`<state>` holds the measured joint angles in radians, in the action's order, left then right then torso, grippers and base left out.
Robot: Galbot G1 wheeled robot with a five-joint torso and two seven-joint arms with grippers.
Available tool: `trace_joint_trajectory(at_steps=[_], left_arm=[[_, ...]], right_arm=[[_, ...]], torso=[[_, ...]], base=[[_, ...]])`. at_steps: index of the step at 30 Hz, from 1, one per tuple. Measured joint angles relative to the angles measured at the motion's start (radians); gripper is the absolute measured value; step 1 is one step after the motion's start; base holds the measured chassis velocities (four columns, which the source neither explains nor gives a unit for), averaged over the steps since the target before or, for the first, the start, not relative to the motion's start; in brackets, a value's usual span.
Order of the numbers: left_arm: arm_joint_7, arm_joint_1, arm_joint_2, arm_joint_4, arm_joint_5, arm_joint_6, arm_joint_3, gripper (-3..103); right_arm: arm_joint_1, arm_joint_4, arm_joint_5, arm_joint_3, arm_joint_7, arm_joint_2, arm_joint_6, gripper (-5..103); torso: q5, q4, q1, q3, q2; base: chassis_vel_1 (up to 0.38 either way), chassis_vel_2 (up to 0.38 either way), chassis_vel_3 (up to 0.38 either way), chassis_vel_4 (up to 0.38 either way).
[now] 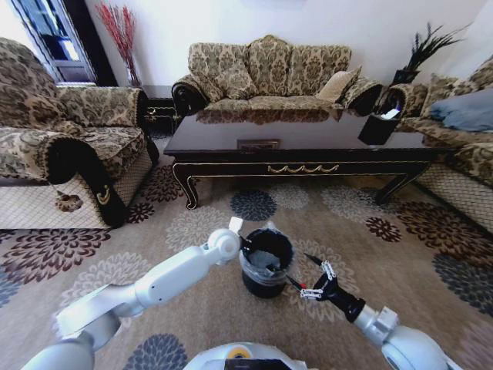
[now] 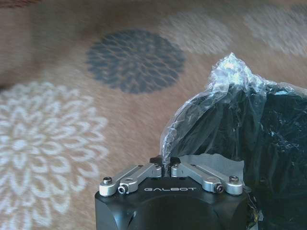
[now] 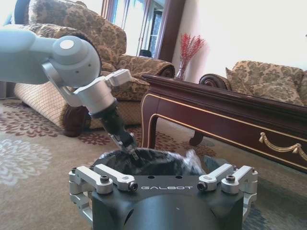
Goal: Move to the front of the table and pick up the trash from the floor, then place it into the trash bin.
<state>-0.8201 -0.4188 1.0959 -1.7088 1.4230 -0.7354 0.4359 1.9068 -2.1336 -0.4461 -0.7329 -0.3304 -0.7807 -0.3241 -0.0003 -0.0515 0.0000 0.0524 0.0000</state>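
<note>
"GALBOT" on left end effector (image 2: pixel 167 162)

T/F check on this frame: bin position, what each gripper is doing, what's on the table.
1. The trash bin stands on the carpet in front of the table. True.
2. The left gripper is at the bin's rim, fingers shut on the liner bag. True.
3. The right gripper is shut. False: its fingers are spread open beside the bin.
4. The bin sits on the table. False: it is on the floor.
5. A black tissue box stands on the table. True.
</note>
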Motion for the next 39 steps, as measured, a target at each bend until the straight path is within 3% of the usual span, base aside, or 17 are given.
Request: trace_joint_trajectory(at_steps=[7, 11, 15, 19, 24, 39], left_arm=[[0.029, -0.063, -0.080, -0.032, -0.005, 0.000, -0.092, 3], [0.051, -0.163, -0.140, -0.079, -0.027, 0.000, -0.182, 3], [0.063, -0.214, -0.173, -0.106, -0.039, 0.000, -0.234, 3], [0.082, -0.307, -0.226, -0.148, -0.051, 0.000, -0.345, 3], [0.106, -0.401, -0.274, -0.182, -0.065, 0.000, -0.429, 3], [0.131, -0.526, -0.303, -0.228, -0.099, 0.000, -0.492, 3]], right_arm=[[-0.083, 0.044, -0.036, 0.070, 0.079, 0.000, 0.044, 100], [-0.213, 0.132, -0.061, 0.166, 0.165, 0.015, 0.098, 100], [-0.287, 0.184, -0.083, 0.220, 0.196, 0.026, 0.129, 100], [-0.406, 0.284, -0.124, 0.317, 0.236, 0.035, 0.175, 100], [-0.479, 0.373, -0.142, 0.402, 0.259, 0.036, 0.210, 100], [-0.574, 0.605, -0.142, 0.534, 0.252, 0.031, 0.253, 100]], torso=[[0.0000, 0.0002, 0.000, 0.000, 0.000], [0.0000, 0.0000, 0.000, 0.000, 0.000], [0.0001, 0.0001, 0.000, 0.000, 0.000], [0.0003, 0.0002, 0.000, 0.000, 0.000], [0.0003, 0.0002, 0.000, 0.000, 0.000], [0.0003, -0.0002, 0.000, 0.000, 0.000]], base=[[0.000, 0.000, 0.000, 0.000], [0.000, 0.000, 0.000, 0.000], [0.000, 0.000, 0.000, 0.000], [0.000, 0.000, 0.000, 0.000], [0.000, 0.000, 0.000, 0.000], [0.000, 0.000, 0.000, 0.000]])
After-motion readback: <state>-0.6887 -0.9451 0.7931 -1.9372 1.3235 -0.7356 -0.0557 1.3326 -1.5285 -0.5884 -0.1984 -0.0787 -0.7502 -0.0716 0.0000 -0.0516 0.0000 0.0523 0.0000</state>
